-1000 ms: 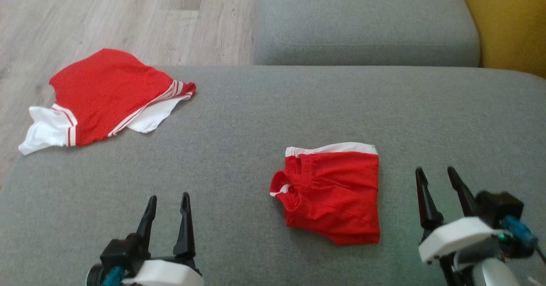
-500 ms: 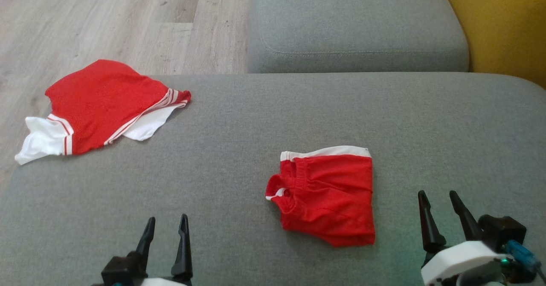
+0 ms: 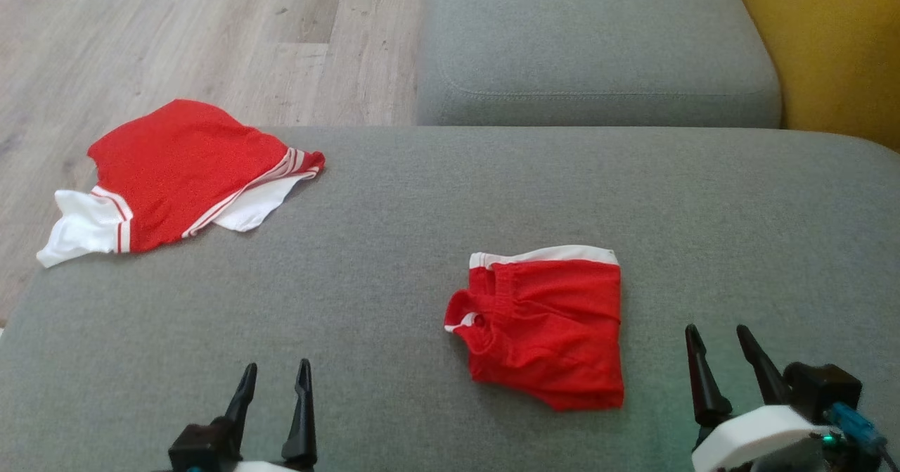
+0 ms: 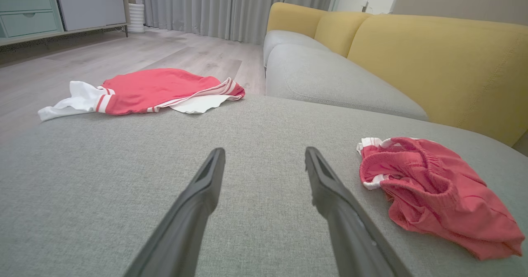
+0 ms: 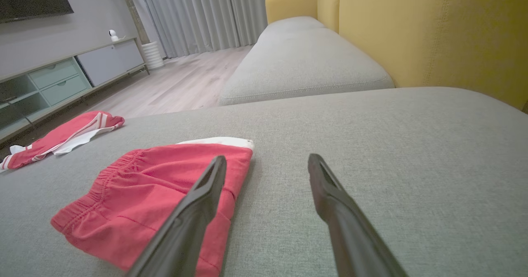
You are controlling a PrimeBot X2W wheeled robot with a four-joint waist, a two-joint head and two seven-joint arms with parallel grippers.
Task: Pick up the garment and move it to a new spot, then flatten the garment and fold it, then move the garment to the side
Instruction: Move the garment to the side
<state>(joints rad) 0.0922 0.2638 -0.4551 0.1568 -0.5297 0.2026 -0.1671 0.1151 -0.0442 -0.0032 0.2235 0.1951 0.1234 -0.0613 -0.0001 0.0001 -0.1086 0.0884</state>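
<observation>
Your folded red shorts (image 3: 545, 331) lie flat on the grey sofa cushion (image 3: 422, 247), nothing touching them, nearer the right gripper (image 3: 716, 328) than the left gripper (image 3: 276, 365); both grippers stand spread and empty; since a second ago the head camera has shifted slightly, and both grippers have drawn back from the shorts; the red-and-white top (image 3: 176, 169) stays at the far left corner.

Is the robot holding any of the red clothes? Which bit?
Nothing is held. The left gripper and right gripper are open and empty; the folded red shorts lie untouched between them.
</observation>
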